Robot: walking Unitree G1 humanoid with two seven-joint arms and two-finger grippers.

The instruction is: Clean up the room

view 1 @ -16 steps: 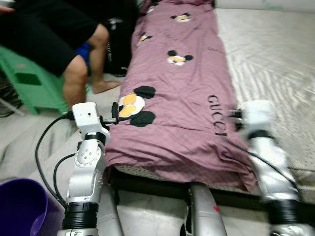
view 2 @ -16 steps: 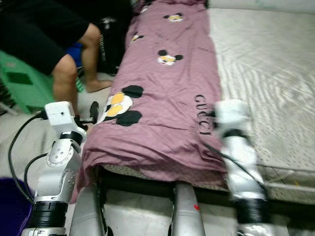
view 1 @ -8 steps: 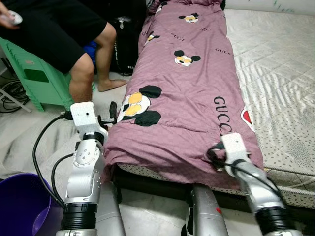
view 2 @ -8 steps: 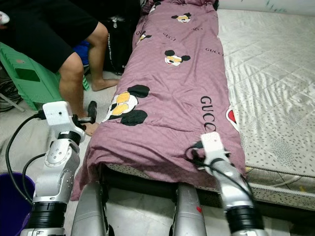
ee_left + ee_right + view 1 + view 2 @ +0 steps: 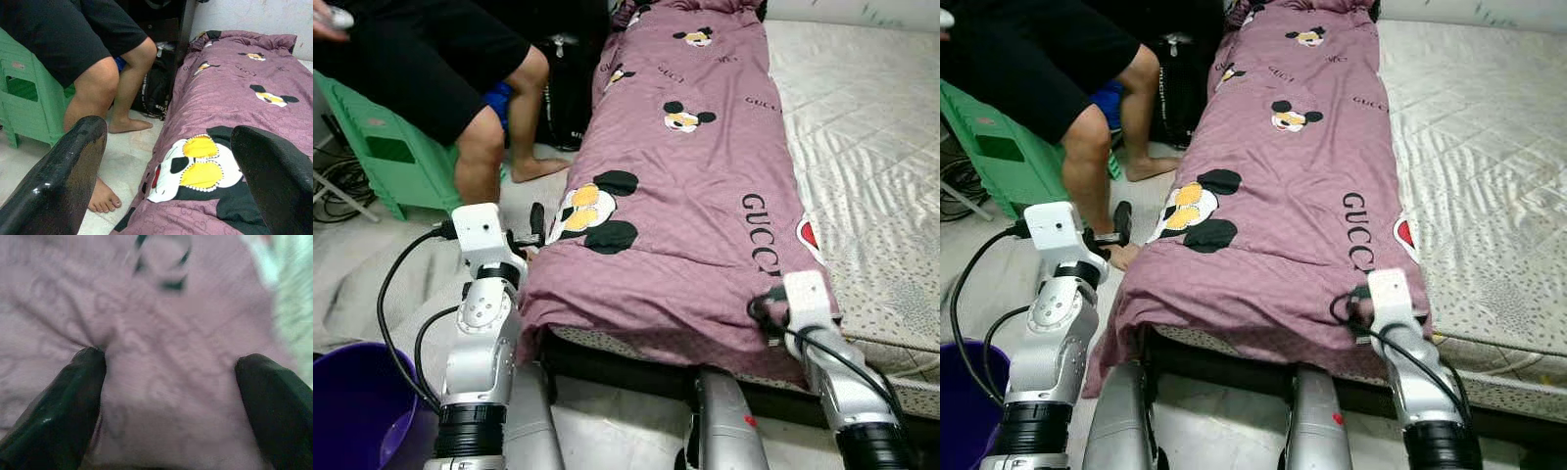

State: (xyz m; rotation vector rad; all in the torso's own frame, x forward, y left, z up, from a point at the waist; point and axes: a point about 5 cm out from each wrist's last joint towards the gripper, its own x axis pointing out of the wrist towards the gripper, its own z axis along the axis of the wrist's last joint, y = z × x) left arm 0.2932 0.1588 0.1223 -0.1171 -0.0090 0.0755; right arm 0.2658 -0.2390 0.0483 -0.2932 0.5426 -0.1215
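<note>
**Both arms set at the foot of the quilt**

Since a moment ago my right arm has swung from out over the mattress back to the near right corner of the purple quilt [image 5: 685, 186], and the view has steadied. That quilt lies folded lengthwise along the left side of the bed, its near end drooping over the mattress [image 5: 871, 147] edge, just in front of my legs.

My right gripper [image 5: 171, 382] is pressed against the fabric at that corner, jaws apart with cloth bulging between the two fingers; nothing is pinched yet. My left gripper [image 5: 171, 161] hovers beside the quilt's near left corner, jaws wide apart and holding nothing, looking along the bed's edge toward a seated person [image 5: 431, 59] on a green stool [image 5: 382, 157].

I judge the step in hand is taking hold of the quilt's near end. Next I would need to bring the left jaws onto the cloth and close both sides on it together. A purple basin [image 5: 352, 411] stands on the floor by my left arm.
</note>
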